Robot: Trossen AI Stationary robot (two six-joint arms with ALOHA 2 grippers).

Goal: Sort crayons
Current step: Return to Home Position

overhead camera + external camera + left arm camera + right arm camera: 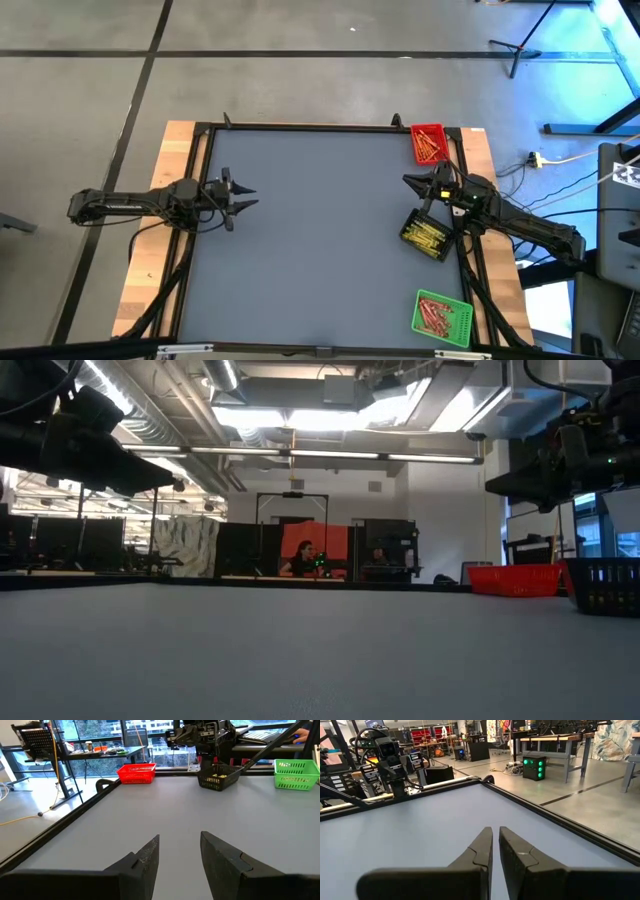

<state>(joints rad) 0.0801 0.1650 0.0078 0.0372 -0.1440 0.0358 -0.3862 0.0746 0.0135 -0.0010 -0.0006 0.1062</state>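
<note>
Wax sticks, thin and light: the crayons (428,146) lie in the red tray (443,130), black tray (440,254) and green tray (468,320) at the right side of the bench (320,230). I judge them brittle, so I would pinch one mid-length, gently. The left tool (180,837) is released; the right tool (495,829) is clenched, empty.

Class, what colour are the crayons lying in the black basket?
Yellow; the crayons show best in the high view.
</note>
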